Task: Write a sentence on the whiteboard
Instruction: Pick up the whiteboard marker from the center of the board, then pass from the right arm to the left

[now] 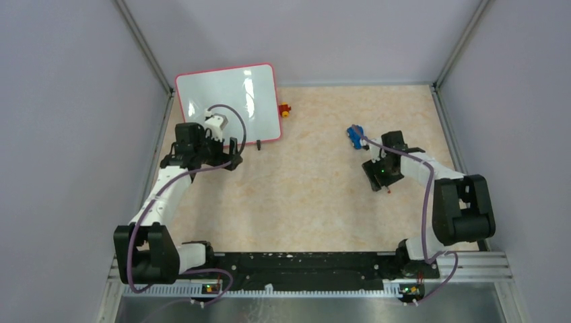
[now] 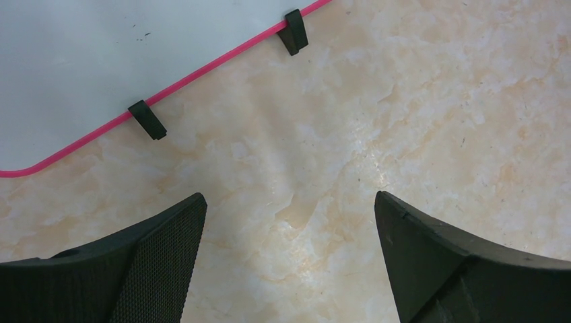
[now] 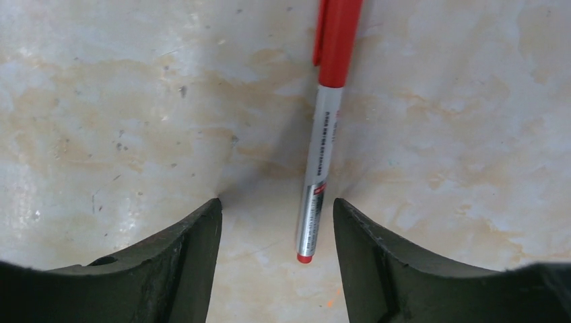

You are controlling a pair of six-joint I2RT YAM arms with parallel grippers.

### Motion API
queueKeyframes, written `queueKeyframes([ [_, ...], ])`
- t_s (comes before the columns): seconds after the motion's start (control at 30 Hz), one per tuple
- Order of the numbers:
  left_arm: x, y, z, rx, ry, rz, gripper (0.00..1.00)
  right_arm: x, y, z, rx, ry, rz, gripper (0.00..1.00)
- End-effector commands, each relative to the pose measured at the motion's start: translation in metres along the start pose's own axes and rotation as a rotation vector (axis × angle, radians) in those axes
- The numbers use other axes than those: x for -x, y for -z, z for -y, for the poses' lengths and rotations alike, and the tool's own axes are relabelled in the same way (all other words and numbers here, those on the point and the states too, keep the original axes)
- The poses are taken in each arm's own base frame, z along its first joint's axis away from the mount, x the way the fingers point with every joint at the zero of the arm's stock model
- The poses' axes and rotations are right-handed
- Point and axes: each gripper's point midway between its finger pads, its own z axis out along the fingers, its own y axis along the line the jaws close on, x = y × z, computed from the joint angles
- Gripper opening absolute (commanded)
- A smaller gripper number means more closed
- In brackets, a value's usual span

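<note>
Marbled table point(image 1: 303, 202); whiteboard point(image 1: 202, 94) glare-streaked; marker point(image 3: 323, 148) cropped at cap.

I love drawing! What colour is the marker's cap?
Red. The marker's cap shows best in the right wrist view.

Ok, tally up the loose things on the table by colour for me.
White with pink rim: 1, the whiteboard
Red and silver: 1, the marker
Red and yellow: 1, the red-yellow item
Blue: 1, the blue item
Total: 4
</note>
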Motion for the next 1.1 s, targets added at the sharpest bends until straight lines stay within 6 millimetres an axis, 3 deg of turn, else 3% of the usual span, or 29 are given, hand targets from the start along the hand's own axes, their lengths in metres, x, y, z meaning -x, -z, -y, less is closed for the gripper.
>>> queueKeyframes([
  [0.0,0.021,0.004,0.013,-0.036,-0.087,0.085,0.99,0.013,-0.001,0.015,0.001,-0.028,0.029,0.55],
  [0.07,0.023,0.003,0.015,-0.043,-0.095,0.091,0.99,0.010,-0.005,0.017,-0.004,-0.023,0.016,0.53],
  [0.2,0.027,-0.001,0.020,-0.074,-0.099,0.089,0.99,0.003,-0.012,0.017,-0.002,-0.015,-0.014,0.35],
  [0.33,0.032,-0.001,0.030,-0.128,-0.109,0.096,0.99,0.005,-0.011,0.017,0.008,-0.011,-0.026,0.00],
  [0.47,0.039,0.003,0.052,-0.249,-0.161,0.107,0.99,0.032,0.013,0.002,0.082,-0.004,0.082,0.00],
  [0.73,0.058,0.020,0.108,-0.556,-0.163,0.089,0.99,0.093,0.091,-0.077,0.364,0.154,0.354,0.00],
  [0.9,0.062,0.027,0.151,-0.726,-0.110,0.037,0.99,0.101,0.127,-0.129,0.454,0.374,0.411,0.00],
  [1.07,0.048,0.036,0.194,-0.912,0.002,-0.075,0.99,0.101,0.146,-0.178,0.439,0.588,0.405,0.00],
])
